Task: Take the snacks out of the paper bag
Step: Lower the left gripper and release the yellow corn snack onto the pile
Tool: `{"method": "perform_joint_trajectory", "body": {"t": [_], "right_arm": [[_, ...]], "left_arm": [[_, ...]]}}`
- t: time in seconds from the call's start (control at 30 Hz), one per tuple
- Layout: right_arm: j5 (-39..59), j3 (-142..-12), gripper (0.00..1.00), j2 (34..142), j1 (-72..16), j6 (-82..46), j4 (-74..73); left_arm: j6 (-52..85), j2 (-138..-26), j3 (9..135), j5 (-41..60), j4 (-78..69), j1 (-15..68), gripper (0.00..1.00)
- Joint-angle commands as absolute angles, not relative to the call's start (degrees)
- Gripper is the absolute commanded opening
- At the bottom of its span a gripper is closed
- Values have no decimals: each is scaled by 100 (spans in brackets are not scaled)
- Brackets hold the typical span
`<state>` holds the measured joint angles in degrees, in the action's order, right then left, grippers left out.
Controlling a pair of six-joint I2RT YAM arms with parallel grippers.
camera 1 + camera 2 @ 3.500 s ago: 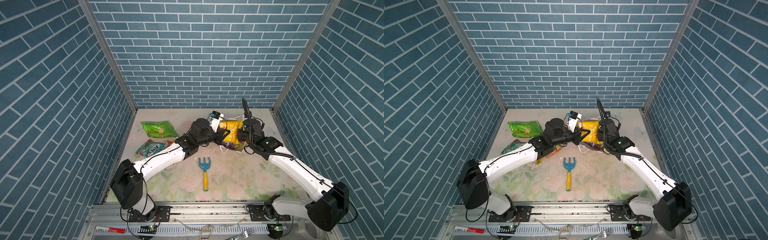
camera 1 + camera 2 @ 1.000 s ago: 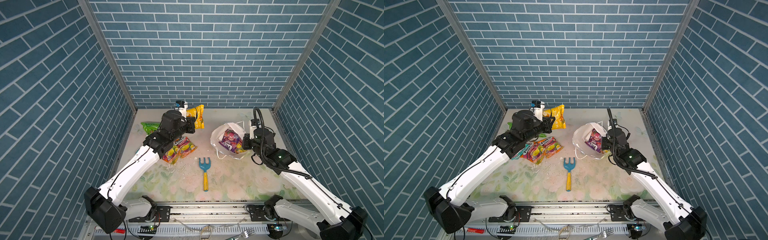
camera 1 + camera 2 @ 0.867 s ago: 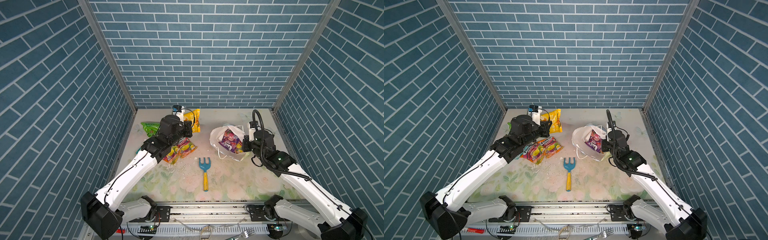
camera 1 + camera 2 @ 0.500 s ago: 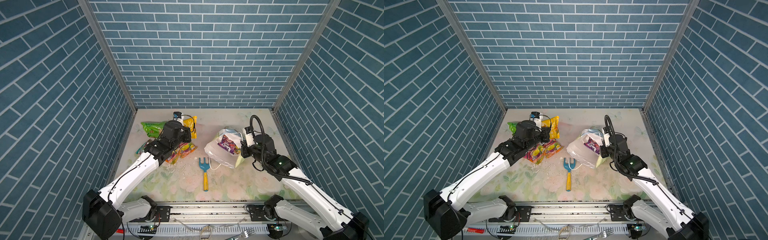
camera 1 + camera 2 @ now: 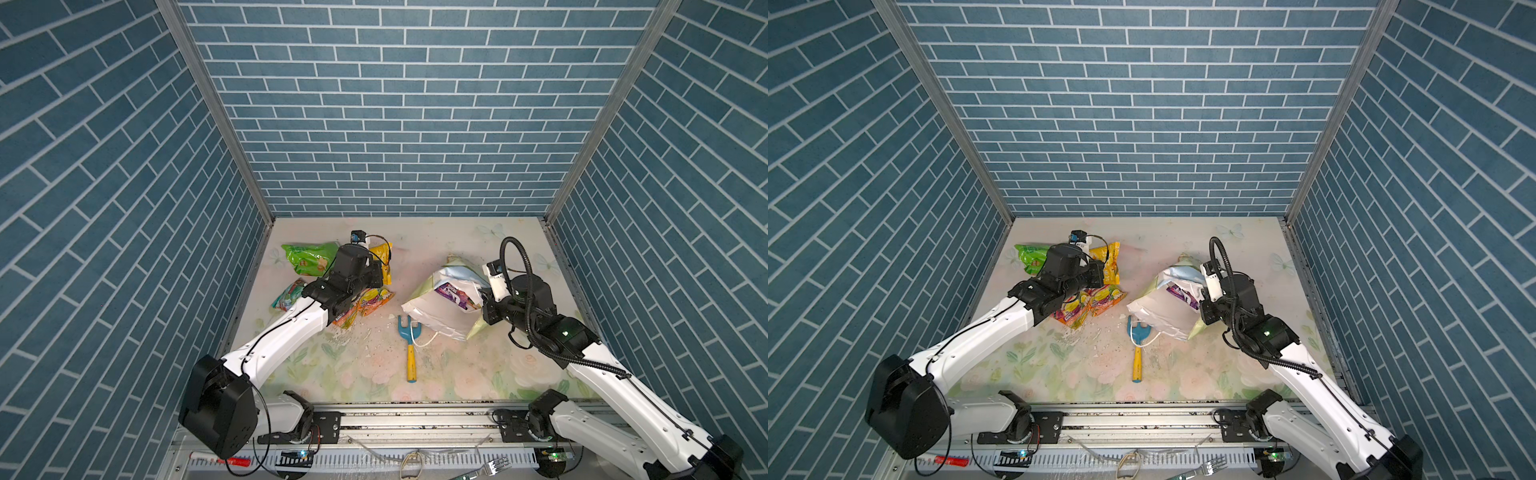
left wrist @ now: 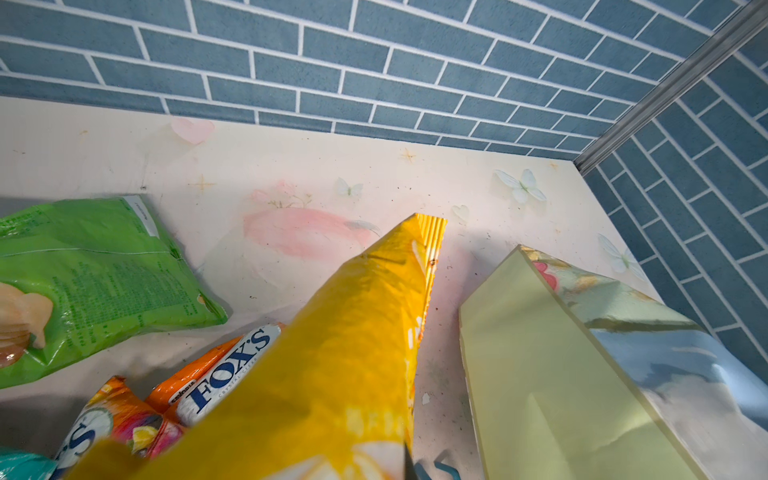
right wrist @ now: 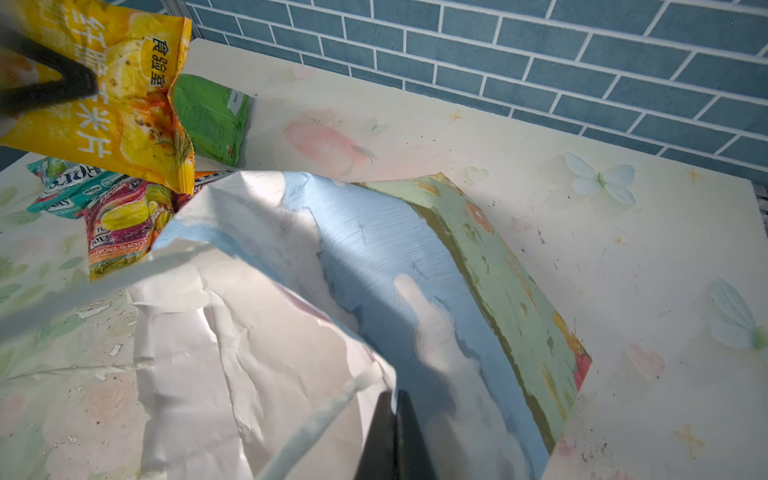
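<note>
Left of the paper bag (image 5: pixel 432 320), a green packet (image 5: pixel 307 258), a teal packet (image 5: pixel 288 294) and orange-red packets (image 5: pixel 372 300) are already laid on the table (image 5: pixel 457 374). Nearer the bag, a yellow packet (image 5: pixel 385 266) is pinched by the left gripper (image 5: pixel 376 272), not yet set down. One purple packet (image 5: pixel 455 293) is seen inside the tipped bag, yet to be removed; the bag's rim is clamped between the pressed-together fingers (image 7: pixel 411 444) of the right gripper (image 7: pixel 394 409)
</note>
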<state>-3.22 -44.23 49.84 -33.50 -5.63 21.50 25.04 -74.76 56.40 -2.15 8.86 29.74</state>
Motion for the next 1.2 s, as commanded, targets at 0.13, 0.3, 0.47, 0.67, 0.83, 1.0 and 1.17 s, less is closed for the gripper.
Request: {"method": "perform_joint_trajectory", "body": {"t": [0.13,0.3,0.47,0.67,0.83,1.0,1.17], "right_arm": [[-700,-4154,0,4806,-3367,-473,2518],[-916,-4062,0,4684,-3366,-551,2459],[-1107,-4040,0,4532,-3369,-648,2462],[-1195,-4036,0,4472,-3363,-806,2532],[-1170,-4043,0,4485,-3367,-931,2537],[-1178,-4049,0,4513,-3367,-982,2516],[-1168,-4074,0,4592,-3368,-1001,2464]], "left_arm": [[2537,-7634,5432,-301,556,2477,0],[2507,-7946,5523,-226,491,2110,0],[2248,-8138,5646,-488,497,2015,0],[2067,-8721,5977,-707,506,1892,0],[2083,-9395,6337,-739,451,1767,0],[2110,-9991,6719,-651,351,1705,0],[1980,-10407,7163,-567,508,1689,37]]}}
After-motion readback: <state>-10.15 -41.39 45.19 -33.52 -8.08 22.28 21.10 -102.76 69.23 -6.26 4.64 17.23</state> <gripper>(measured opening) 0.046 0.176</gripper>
